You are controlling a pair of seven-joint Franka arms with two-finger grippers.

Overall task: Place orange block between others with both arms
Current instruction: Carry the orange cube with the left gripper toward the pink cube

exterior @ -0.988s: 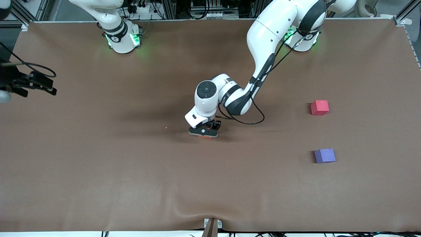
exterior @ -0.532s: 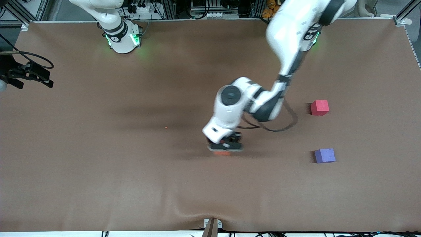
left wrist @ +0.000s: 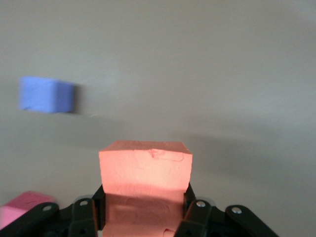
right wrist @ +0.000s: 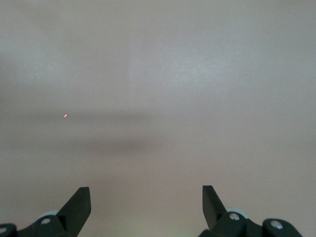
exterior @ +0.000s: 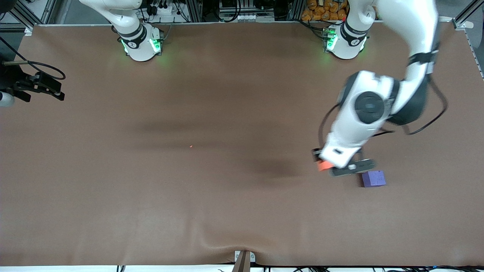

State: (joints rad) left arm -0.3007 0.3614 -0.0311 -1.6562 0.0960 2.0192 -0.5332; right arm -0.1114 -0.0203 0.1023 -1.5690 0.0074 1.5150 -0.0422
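Your left gripper (exterior: 342, 166) is clamped on the orange block (exterior: 322, 165), carrying it in the air over the table (exterior: 189, 211) toward the left arm's end. In the left wrist view the block (left wrist: 145, 170) sits squarely between the two black fingers (left wrist: 195, 212), its top face level and lightly dented. You can see the purple-blue cube (exterior: 373, 178) resting on the table just beside the gripper in the front view, with the gripper's body edging over its corner. The red-pink cube is hidden under the left arm (exterior: 368, 109) in the front view; only the left wrist view catches it (left wrist: 22, 207), at the edge of the picture, with the purple-blue cube (left wrist: 47, 95) well apart from it.

Your right gripper (exterior: 38, 87) waits at the right arm's end of the table, up in the air over the table's edge. Its fingers (right wrist: 79, 205) stand wide apart with nothing between them. You also have a tiny orange crumb (exterior: 191, 146) lying on the bare table near the middle
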